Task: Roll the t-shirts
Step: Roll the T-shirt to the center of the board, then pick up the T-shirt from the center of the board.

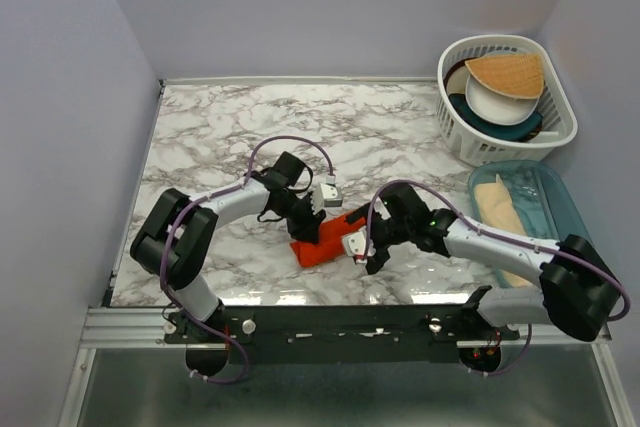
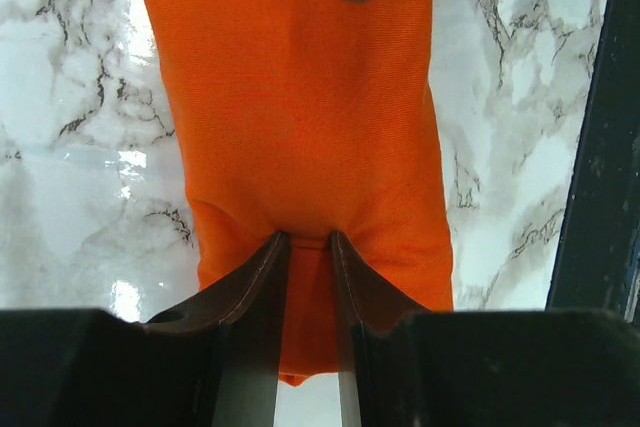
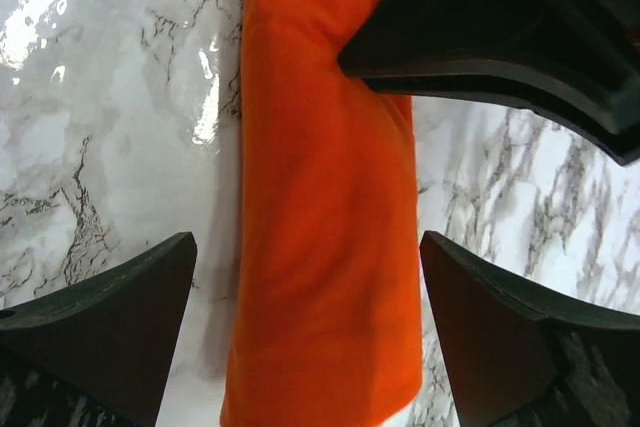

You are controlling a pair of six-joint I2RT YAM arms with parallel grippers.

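One orange-red t-shirt (image 1: 322, 247) lies as a narrow folded bundle on the marble table, near the front middle. My left gripper (image 1: 318, 221) is at its left end, shut on a pinch of the fabric. In the left wrist view the t-shirt (image 2: 300, 97) puckers where it is squeezed inside my left gripper (image 2: 308, 243). My right gripper (image 1: 366, 247) is at the other end, open. In the right wrist view its fingers (image 3: 120, 297) stand wide on either side of the t-shirt (image 3: 320, 147), not touching it. The left gripper's body (image 3: 500, 37) shows at the upper right there.
A white basket (image 1: 563, 132) at the back right holds dishes and a tan fan-shaped piece (image 1: 505, 72). In front of it a teal tray (image 1: 560, 197) holds a beige cloth (image 1: 500, 212). Walls close in the table on the left, back and right.
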